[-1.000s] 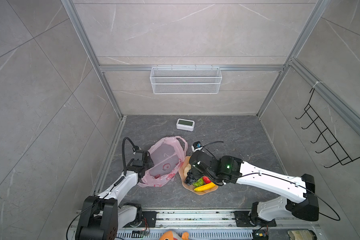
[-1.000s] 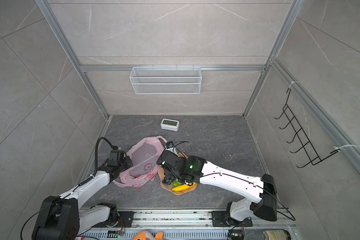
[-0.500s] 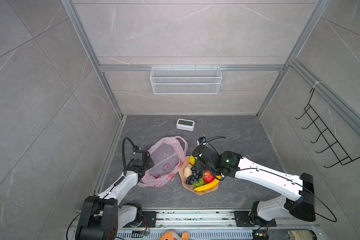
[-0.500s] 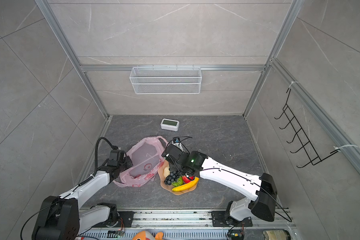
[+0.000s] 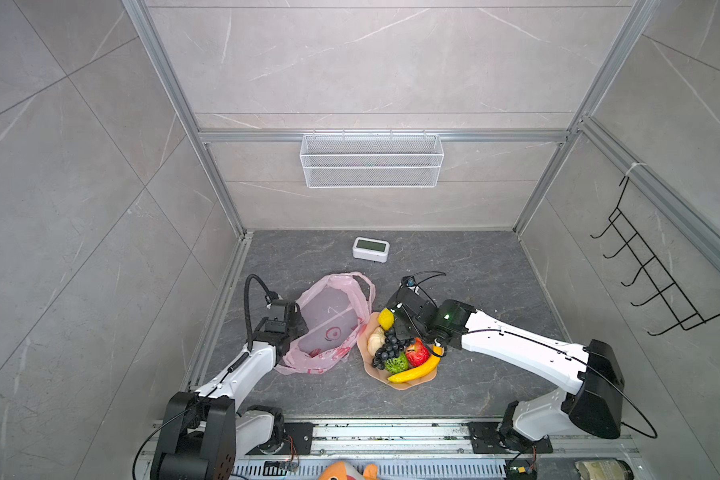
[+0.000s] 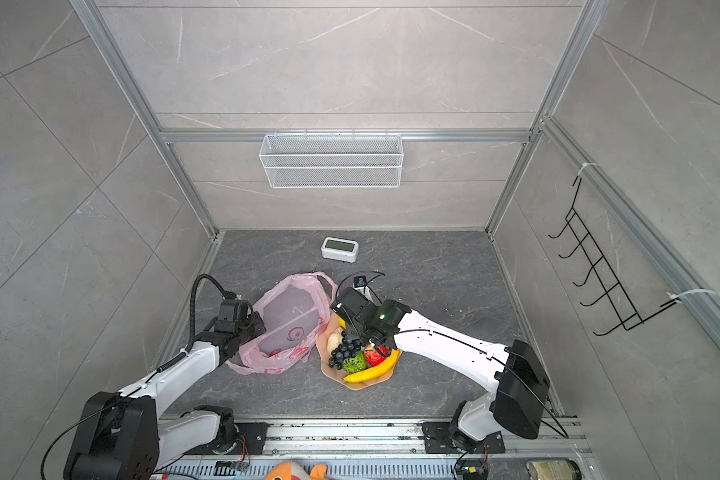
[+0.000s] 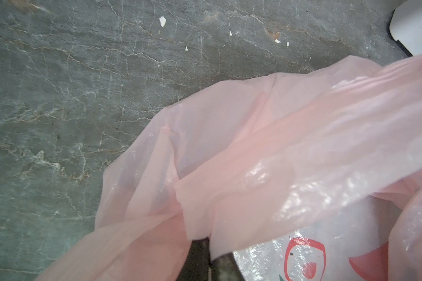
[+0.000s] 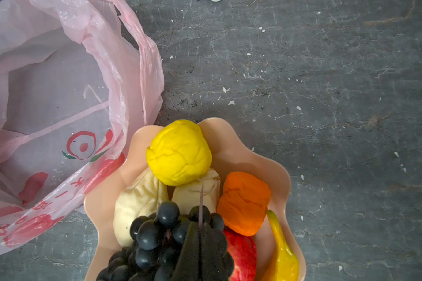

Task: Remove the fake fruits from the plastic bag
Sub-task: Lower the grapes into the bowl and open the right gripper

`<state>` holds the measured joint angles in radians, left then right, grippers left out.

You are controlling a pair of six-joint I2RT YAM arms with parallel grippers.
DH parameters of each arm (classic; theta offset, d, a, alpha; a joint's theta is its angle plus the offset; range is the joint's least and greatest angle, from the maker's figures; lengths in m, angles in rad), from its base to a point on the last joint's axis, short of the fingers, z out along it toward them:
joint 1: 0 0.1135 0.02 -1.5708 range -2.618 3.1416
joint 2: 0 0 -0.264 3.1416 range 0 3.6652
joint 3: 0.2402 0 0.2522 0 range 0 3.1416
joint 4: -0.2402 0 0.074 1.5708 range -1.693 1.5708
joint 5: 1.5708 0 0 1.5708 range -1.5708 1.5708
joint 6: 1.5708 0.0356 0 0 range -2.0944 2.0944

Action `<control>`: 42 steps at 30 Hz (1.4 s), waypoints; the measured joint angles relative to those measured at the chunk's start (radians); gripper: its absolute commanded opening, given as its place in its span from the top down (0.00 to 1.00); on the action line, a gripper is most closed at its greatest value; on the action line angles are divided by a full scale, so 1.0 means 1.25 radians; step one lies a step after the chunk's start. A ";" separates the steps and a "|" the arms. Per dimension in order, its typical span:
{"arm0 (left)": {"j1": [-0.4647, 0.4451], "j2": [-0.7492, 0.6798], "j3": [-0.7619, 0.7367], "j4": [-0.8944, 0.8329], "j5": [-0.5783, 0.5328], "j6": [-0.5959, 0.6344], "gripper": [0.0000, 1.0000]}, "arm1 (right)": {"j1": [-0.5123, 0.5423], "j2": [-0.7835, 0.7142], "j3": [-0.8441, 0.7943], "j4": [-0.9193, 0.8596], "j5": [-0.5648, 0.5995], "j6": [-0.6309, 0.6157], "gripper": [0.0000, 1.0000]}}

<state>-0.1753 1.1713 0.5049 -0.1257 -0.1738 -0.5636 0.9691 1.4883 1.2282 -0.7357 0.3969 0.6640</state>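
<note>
The fake fruits are lying heaped in the peach bowl on the counter, beside the plastic bag. The right fingers are pressing together at the grape bunch stem; if it is catching, lifting is threatening to topple the lemon perched on top. Farther back, the left fingers are pinching the bag edge; tugging is threatening to shove the touching bowl.

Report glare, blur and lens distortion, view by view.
Left wrist view: white glare patches on the plastic bag; the left gripper pinching it is dark and soft. Right wrist view: sharp, small highlights on the grape bunch. Both top views: even light, faint shadows, wide-angle lens splays the walls.
</note>
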 measured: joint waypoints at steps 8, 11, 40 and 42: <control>0.000 0.000 0.000 0.000 0.000 0.000 1.00 | -0.002 0.001 -0.029 0.006 0.003 0.013 1.00; 0.000 0.000 0.000 0.000 0.000 0.000 1.00 | -0.007 0.001 -0.035 0.007 0.007 0.015 1.00; 0.000 0.000 0.000 0.001 0.001 0.000 1.00 | -0.025 0.017 -0.062 0.047 0.016 0.013 0.53; 0.000 0.000 0.000 0.001 0.001 0.000 1.00 | -0.025 0.007 -0.062 0.045 0.019 0.013 0.45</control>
<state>-0.1753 1.1717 0.5049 -0.1249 -0.1726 -0.5636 0.9382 1.4975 1.1511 -0.6792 0.4202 0.6796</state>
